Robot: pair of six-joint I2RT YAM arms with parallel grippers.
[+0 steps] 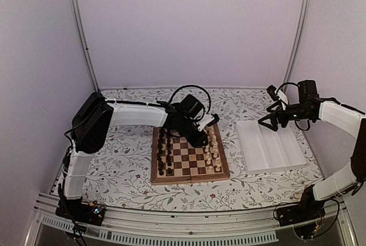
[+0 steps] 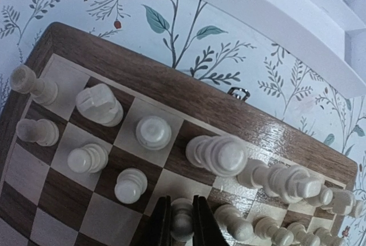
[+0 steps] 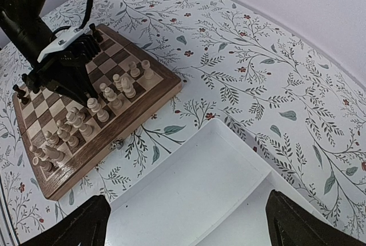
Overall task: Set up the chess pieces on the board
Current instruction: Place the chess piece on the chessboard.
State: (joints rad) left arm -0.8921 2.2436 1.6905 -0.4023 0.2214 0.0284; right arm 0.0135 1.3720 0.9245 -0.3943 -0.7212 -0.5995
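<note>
The wooden chessboard [image 1: 189,157] lies mid-table. Cream pieces [image 1: 213,153] stand in two files along its right side and dark pieces along its left. My left gripper [image 1: 201,139] is low over the cream side; in the left wrist view it [image 2: 182,223] is shut on a cream pawn [image 2: 182,218] standing on the board [image 2: 171,88]. Other cream pieces [image 2: 220,154] stand around it. My right gripper [image 1: 270,121] hovers open and empty above the white tray [image 1: 269,146]; in the right wrist view its dark fingertips [image 3: 77,226] are spread wide over the tray [image 3: 194,200].
The floral tablecloth [image 1: 126,143] covers the table. The white ridged tray sits just right of the board, with a narrow gap between them. The board's metal clasp [image 2: 242,92] faces the tray. Enclosure walls and rails stand at the back and sides.
</note>
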